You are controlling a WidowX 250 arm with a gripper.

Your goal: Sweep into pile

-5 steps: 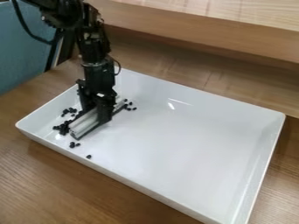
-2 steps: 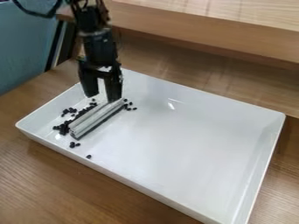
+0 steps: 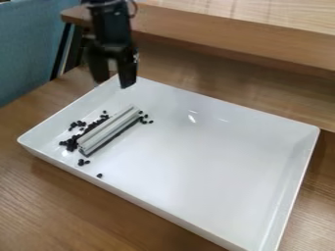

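note gripper open and empty above far-left corner of white tray. find ridged grey bar inside, beside black pellets. if sweeping further, probably grip mid-length, keep edge flat, gather stray pellets.

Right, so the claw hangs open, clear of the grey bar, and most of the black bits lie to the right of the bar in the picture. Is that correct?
Not quite: the camera view shows most of the black bits to the left of the grey bar. The claw does hang open, clear of the bar.
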